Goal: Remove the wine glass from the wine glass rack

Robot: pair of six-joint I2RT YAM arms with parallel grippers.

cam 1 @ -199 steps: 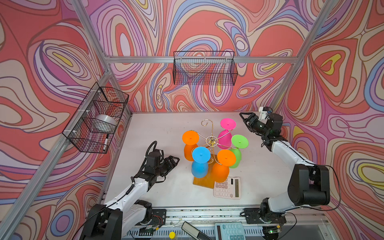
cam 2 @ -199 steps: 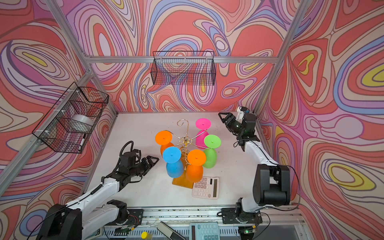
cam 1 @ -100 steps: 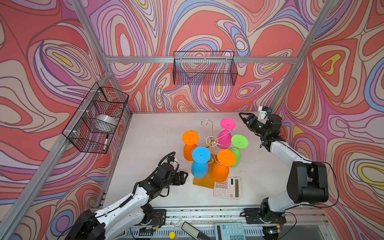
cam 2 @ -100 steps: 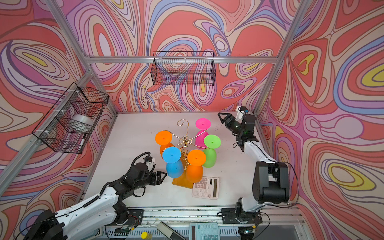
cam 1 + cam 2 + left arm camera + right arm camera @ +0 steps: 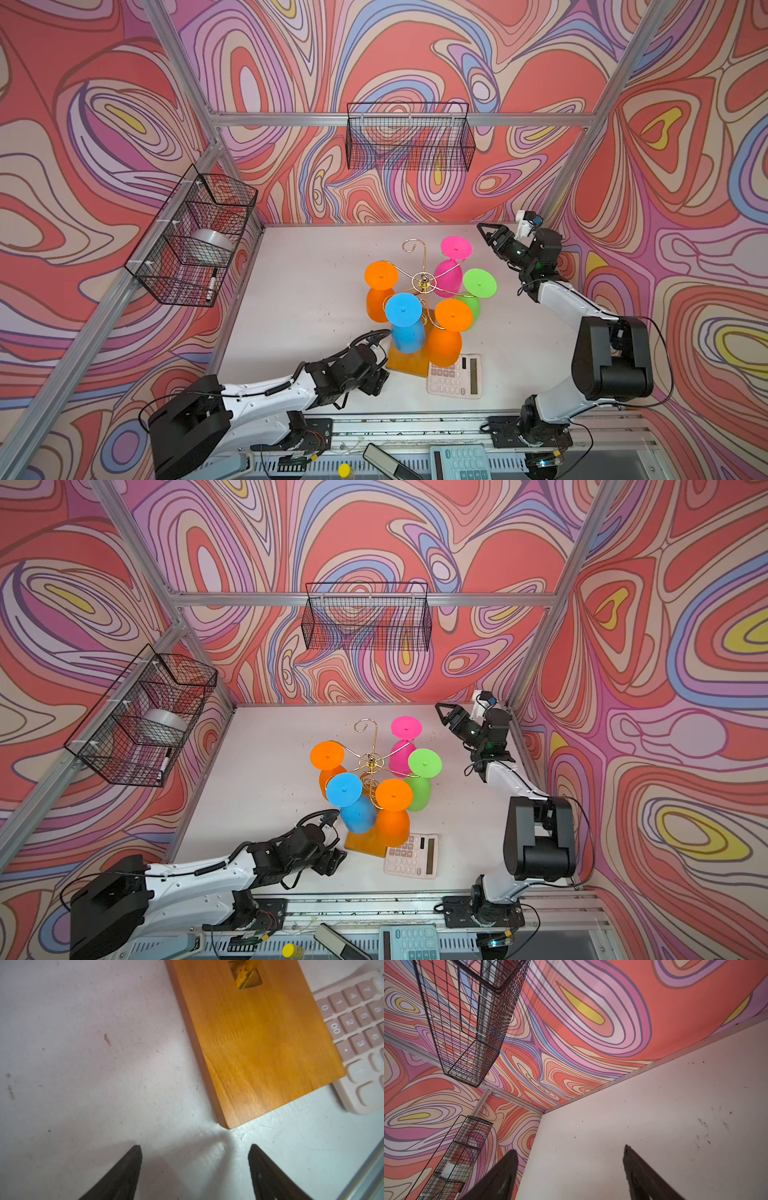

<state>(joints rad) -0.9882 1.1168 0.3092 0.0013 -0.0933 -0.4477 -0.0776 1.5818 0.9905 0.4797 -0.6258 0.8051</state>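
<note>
1. Five wine glasses hang bowl-down on the wine glass rack (image 5: 423, 281) at the centre of both top views; none is off yet. The blue glass (image 5: 406, 332) hangs nearest the left fingers.
2. Left fingers (image 5: 124, 1172): spread wide, nothing held, low over the tabletop (image 5: 83, 1064), just off a corner of the rack's amber base (image 5: 259, 1053).
3. Right fingers (image 5: 502, 1174): spread wide, empty, at the upper right of the top views, well apart from the rack.
4. Risk: the left fingers nudge the base, so the thin wire tree rocks and glasses swing or drop.
5. Risk: a glass pulled before its foot clears the curled arm drags the whole rack into the calculator (image 5: 455, 376) just beside the base.
6. Risk: the bowls are crowded, so fingers this wide may also catch the near orange glass (image 5: 444, 345).
</note>
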